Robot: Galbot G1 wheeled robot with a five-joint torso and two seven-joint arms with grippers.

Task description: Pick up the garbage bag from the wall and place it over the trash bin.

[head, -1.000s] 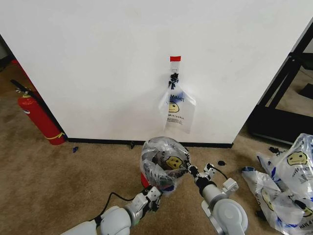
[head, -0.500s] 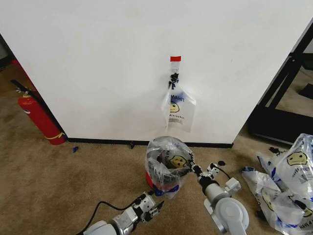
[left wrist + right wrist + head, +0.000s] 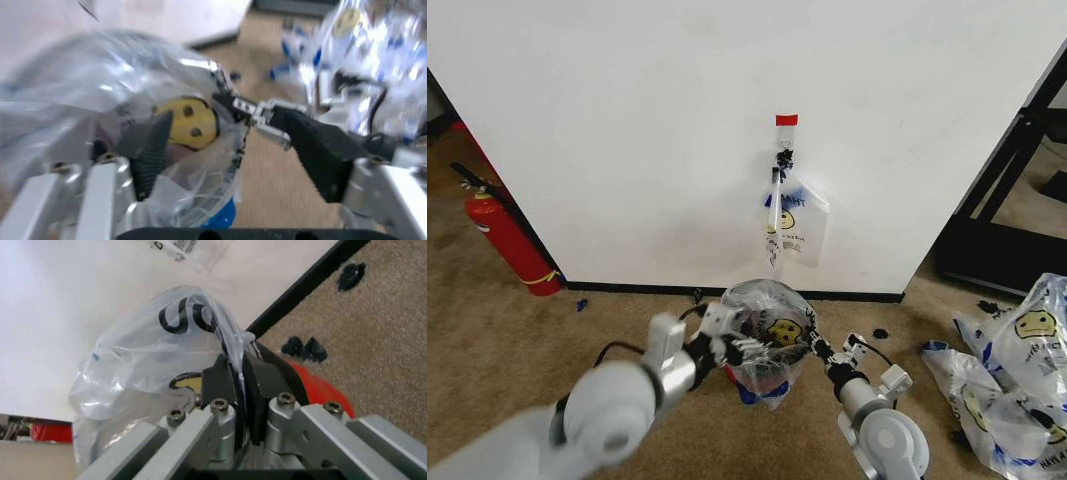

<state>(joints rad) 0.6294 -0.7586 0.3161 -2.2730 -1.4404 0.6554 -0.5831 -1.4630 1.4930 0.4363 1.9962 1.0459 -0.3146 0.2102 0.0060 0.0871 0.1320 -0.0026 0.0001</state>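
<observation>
We see the garbage bag (image 3: 770, 335) draped over the trash bin (image 3: 767, 378) just in front of the wall (image 3: 627, 130), with our right gripper (image 3: 812, 347) pinched shut on the bag's edge on the bin's right and our left gripper (image 3: 732, 345), jaws spread, both fingers above the plastic, on the bin's left. We judge that a hard tug could tear the film or tip the bin. The bin's rim is hidden under plastic.
</observation>
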